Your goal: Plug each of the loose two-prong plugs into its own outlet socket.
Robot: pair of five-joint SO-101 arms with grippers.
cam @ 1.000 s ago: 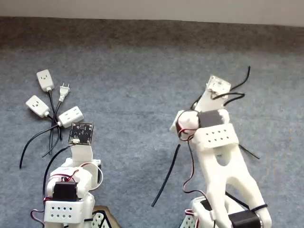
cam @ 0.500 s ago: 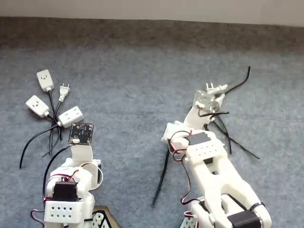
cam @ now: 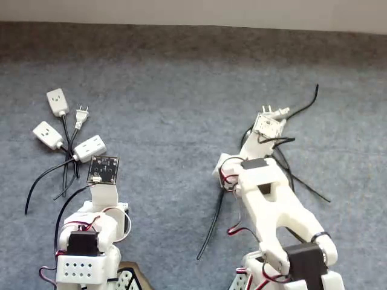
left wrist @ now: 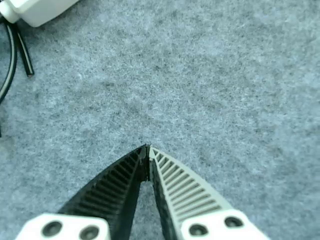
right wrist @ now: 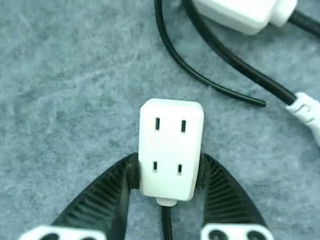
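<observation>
My right gripper (right wrist: 169, 165) is shut on a white outlet socket (right wrist: 171, 152), one black finger (right wrist: 117, 195) pressed against each side, slots facing the camera. In the high view this gripper (cam: 266, 128) sits right of centre among black cables, just short of a white two-prong plug (cam: 275, 112). Three more white outlet sockets (cam: 57, 101) (cam: 47, 134) (cam: 91, 147) and a loose plug (cam: 80, 115) lie at the far left. My left gripper (left wrist: 148, 151) is shut on nothing, low over bare carpet near one socket (left wrist: 35, 10).
Grey carpet (cam: 169, 90) covers the table. Black cables (right wrist: 210, 55) cross beyond the held socket, with another white socket body (right wrist: 240, 12) and a white plug end (right wrist: 307, 112) close by. Loose cable ends (cam: 211, 223) trail toward the arm bases.
The right arm has drawn back and lowered its wrist toward the carpet, uncovering the white plug beyond it. The left arm has not moved.
</observation>
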